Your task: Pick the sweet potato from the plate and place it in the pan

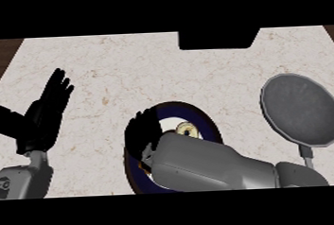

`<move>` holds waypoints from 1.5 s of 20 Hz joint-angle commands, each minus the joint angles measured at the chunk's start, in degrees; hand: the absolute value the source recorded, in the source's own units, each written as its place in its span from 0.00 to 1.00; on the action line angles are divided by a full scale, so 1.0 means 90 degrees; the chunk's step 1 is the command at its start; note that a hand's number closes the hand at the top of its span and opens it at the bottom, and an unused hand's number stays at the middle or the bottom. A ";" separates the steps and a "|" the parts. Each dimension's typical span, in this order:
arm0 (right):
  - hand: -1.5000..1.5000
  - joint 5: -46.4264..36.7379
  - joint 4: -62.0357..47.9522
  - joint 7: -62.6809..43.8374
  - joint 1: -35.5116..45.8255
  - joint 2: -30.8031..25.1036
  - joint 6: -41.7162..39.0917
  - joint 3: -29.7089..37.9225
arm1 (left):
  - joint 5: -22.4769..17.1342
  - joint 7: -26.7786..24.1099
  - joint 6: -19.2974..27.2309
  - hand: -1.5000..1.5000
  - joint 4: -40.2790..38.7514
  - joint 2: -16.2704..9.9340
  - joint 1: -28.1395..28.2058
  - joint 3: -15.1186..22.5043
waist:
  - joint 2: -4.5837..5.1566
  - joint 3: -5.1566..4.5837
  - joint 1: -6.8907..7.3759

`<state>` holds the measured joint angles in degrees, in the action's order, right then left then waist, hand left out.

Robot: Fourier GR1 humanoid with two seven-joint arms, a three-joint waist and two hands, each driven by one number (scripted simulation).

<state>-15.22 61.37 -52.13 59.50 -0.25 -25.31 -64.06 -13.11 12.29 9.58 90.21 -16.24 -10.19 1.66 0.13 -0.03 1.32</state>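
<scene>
Your sweet potato point(187, 129) lay on the one dark-rimmed plate point(206, 120) at lower centre, mostly hidden by your right hand point(141, 134); whether those fingers gripped it, you couldn't tell. One grey pan point(300, 109) sat at right. Your left hand point(42, 115) rested open, fingers up, at left on the marble counter point(126, 64).

Dark-blue-rimmed plate point(211, 124), grey pan point(301, 109), black hands on grey forearms, beige marbled counter point(161, 72).
</scene>
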 commanded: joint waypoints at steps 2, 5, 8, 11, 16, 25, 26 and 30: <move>0.00 -0.0063 -0.0215 0.0067 -0.0118 0.0026 0.0621 -0.0248 | 0.0067 -0.0091 -0.0097 0.50 -0.0255 0.0118 -0.0119 -0.0051 | 0.0010 -0.0001 0.0035; 0.00 0.0194 -0.0138 -0.0058 -0.0152 0.0027 0.0558 -0.0282 | 0.0235 -0.0218 0.0026 0.50 -0.0477 0.0281 -0.0381 -0.0034 | 0.0012 -0.0001 0.0021; 0.00 0.0473 -0.0416 -0.0059 -0.0157 0.0027 0.0723 -0.0481 | 0.0100 0.0111 -0.0138 0.50 -0.0067 0.0134 -0.0184 -0.0081 | 0.0016 -0.0001 0.0130; 1.00 0.0004 -0.0298 0.0708 -0.0312 0.0027 0.0865 -0.0727 | 0.0178 0.0005 -0.0137 0.50 -0.0244 0.0192 -0.0192 -0.0114 | 0.0011 0.0001 0.0033; 1.00 -0.0140 -0.0863 0.1426 -0.0221 0.0027 0.1201 -0.0732 | 0.0206 -0.0347 -0.0338 0.50 -0.0188 0.0264 0.0148 -0.0096 | 0.0018 0.0000 0.0074; 1.00 -0.0111 -0.1294 0.0981 -0.0549 0.0027 0.2361 -0.0064 | 0.0354 -0.0035 -0.0112 0.50 -0.0041 0.0326 -0.0043 -0.0143 | -0.0003 0.0007 -0.0027; 1.00 -0.0074 -0.0961 0.0334 -0.0719 0.0028 0.2683 0.0095 | 0.0247 -0.0206 -0.0245 0.50 -0.0311 0.0232 0.0005 -0.0318 | -0.0029 0.0003 -0.0145; 1.00 -0.0196 -0.0907 -0.0528 -0.0874 -0.0550 0.3798 0.0922 | 0.0232 -0.0071 -0.0187 0.50 -0.0217 0.0065 0.0142 -0.0500 | -0.0100 0.0009 -0.0345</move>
<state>-15.52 53.85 -50.06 54.24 -2.41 0.92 -60.05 -11.10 11.38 7.69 88.19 -14.61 -10.12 -1.65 -0.72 0.18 -0.35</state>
